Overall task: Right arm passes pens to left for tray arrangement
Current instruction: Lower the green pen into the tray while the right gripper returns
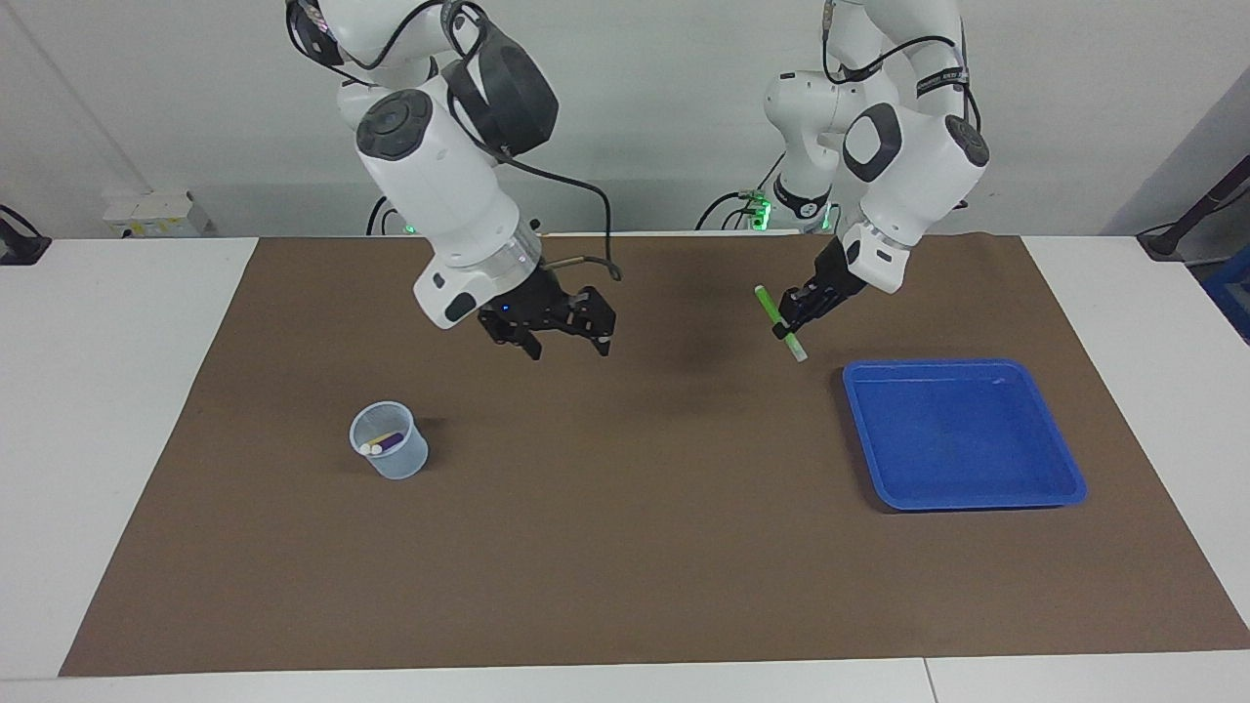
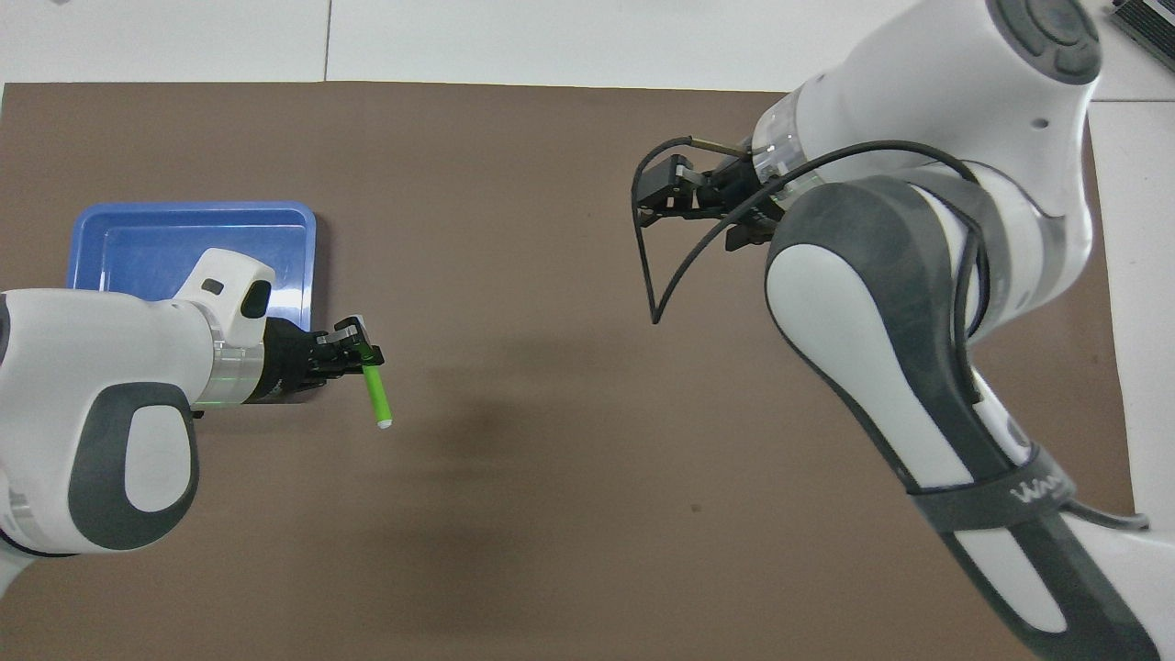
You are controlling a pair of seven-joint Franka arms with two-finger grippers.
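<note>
My left gripper [image 1: 789, 317] [image 2: 356, 352] is shut on the green pen [image 1: 771, 308] [image 2: 376, 397]. It holds the pen slanted in the air over the brown mat, just off the blue tray's [image 1: 962, 439] [image 2: 174, 240] corner. The pen's pale end points down toward the tray. Over the mat between the tray and the cup hangs my right gripper [image 1: 566, 342] [image 2: 647, 197], open and empty. The purple and yellow pens [image 1: 381, 444] stand in the pale cup [image 1: 391, 459]. In the overhead view my right arm hides the cup.
A brown mat [image 1: 625, 547] covers most of the white table. The tray holds nothing. A loose black cable [image 2: 656, 275] loops from my right wrist above the mat.
</note>
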